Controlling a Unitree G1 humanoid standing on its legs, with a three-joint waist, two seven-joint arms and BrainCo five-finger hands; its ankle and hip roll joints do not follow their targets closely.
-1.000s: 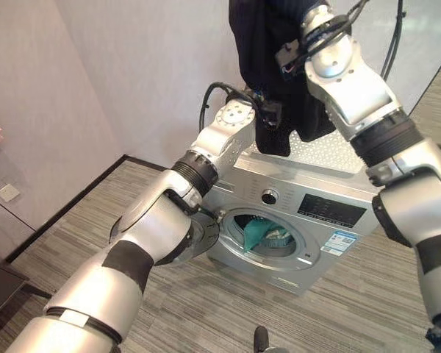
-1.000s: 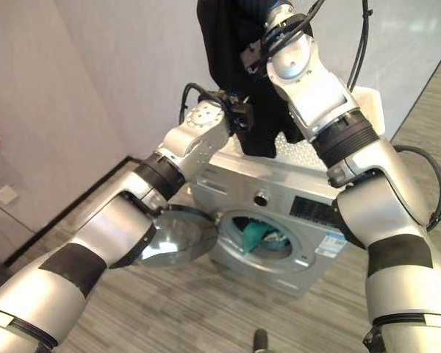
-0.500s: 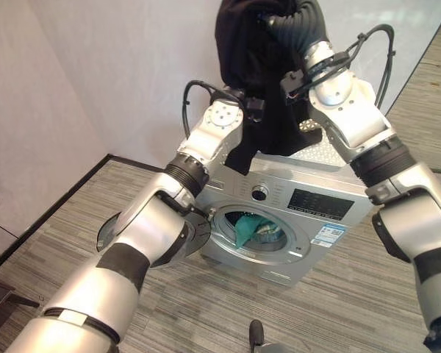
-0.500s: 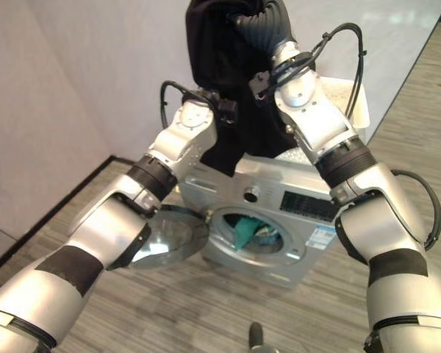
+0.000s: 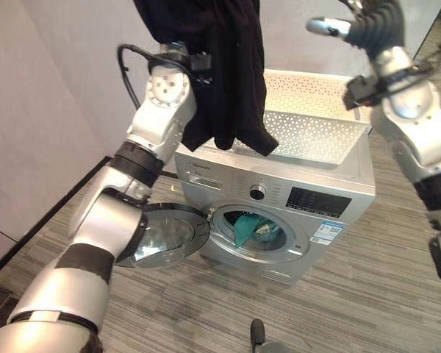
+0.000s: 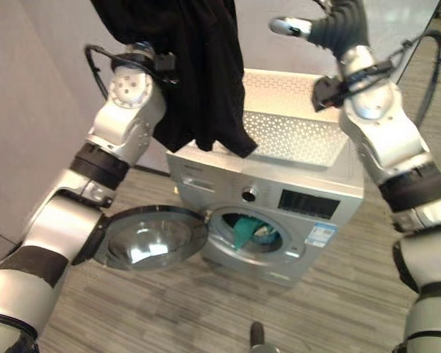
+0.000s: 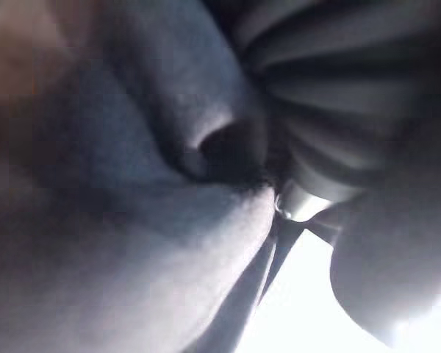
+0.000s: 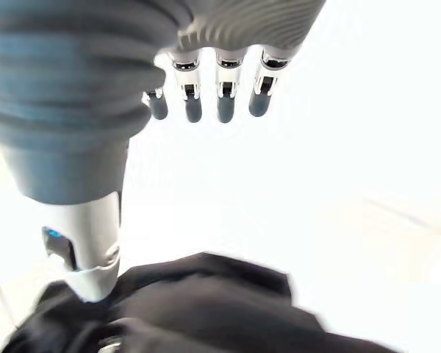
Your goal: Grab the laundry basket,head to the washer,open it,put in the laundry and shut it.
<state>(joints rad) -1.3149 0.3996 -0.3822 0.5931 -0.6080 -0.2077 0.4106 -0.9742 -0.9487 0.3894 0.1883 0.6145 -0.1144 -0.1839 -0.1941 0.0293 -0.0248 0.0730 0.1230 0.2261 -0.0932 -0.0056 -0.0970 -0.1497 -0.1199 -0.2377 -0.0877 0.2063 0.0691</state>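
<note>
Pale grey walls (image 5: 51, 88) meet striped grey wood-look floor (image 5: 367, 294) along a dark skirting (image 5: 51, 220).

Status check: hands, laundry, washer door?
Left hand shut on black garment, held high above basket. Right hand open, empty. Washer door open, teal cloth in drum; nothing blocks the opening.

No writing can be read. The washer (image 5: 279, 220) carries a dark display panel (image 5: 317, 202) and a small blue-and-white sticker (image 5: 323, 234) on its front, but their print is too small to make out.
</note>
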